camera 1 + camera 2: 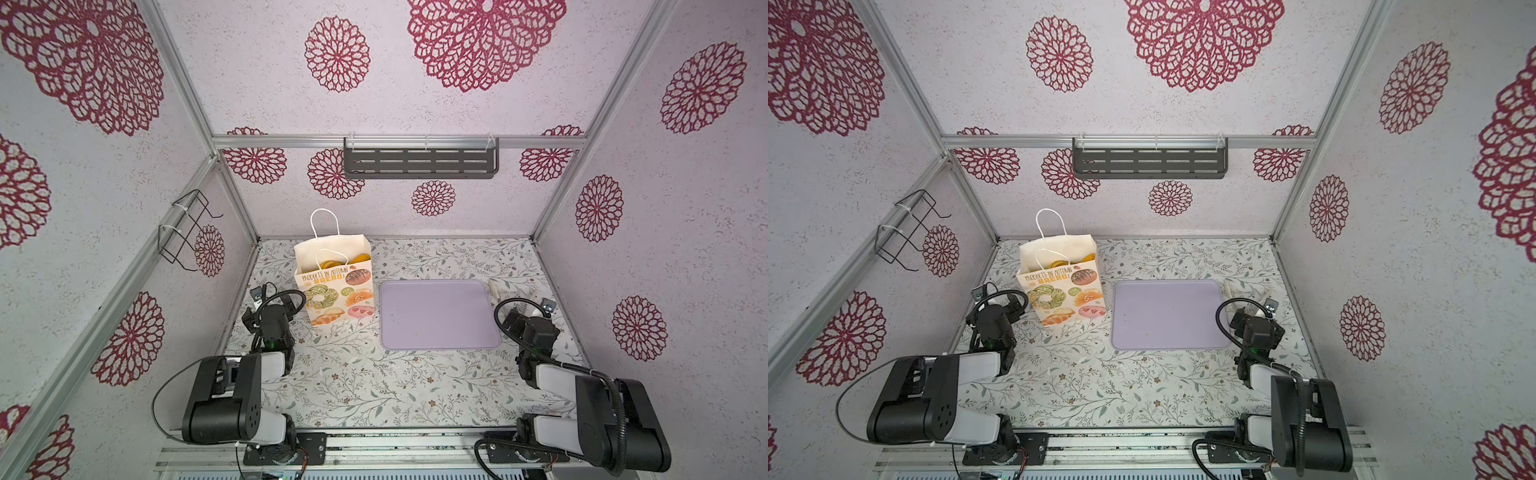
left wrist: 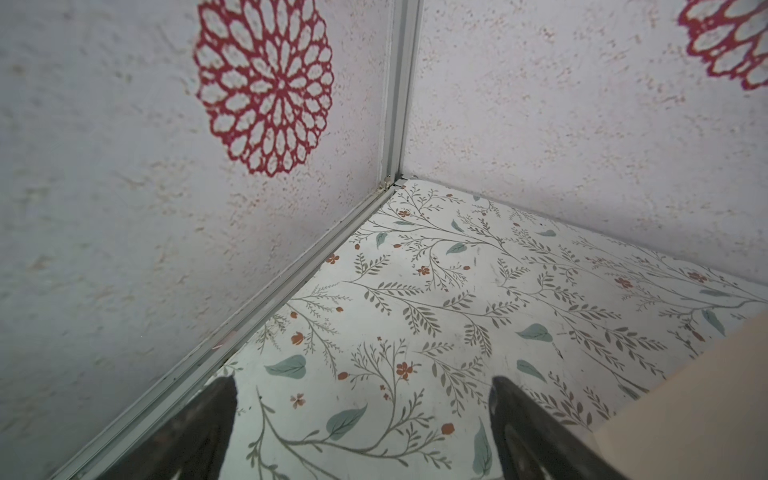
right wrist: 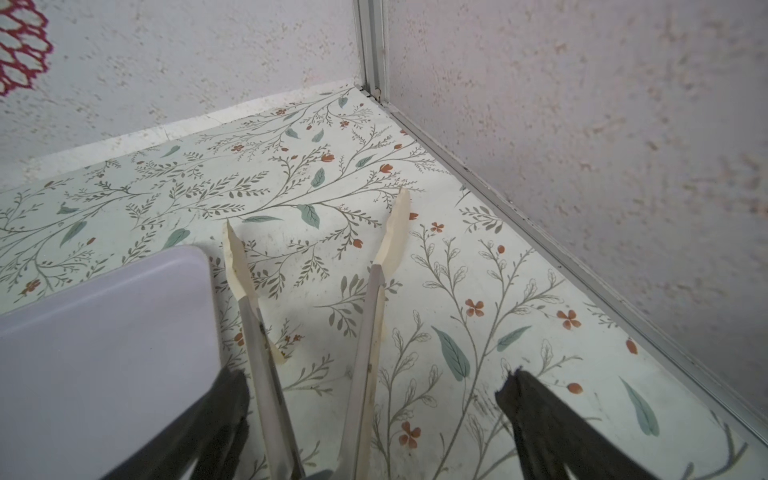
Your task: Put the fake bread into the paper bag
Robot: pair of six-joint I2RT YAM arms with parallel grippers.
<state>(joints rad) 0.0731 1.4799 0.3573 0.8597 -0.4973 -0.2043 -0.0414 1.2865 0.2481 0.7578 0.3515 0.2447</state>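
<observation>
Top views both show the paper bag standing upright at the back left, printed "PRODUCTS IN AUTUMN" with "BREAD" in orange, and the fake bread peeking out glossy orange inside it. Lilac tray sits just beside it. Left gripper is spread wide over the floral table; right gripper is spread too, with tongs lying in the gap.
</observation>
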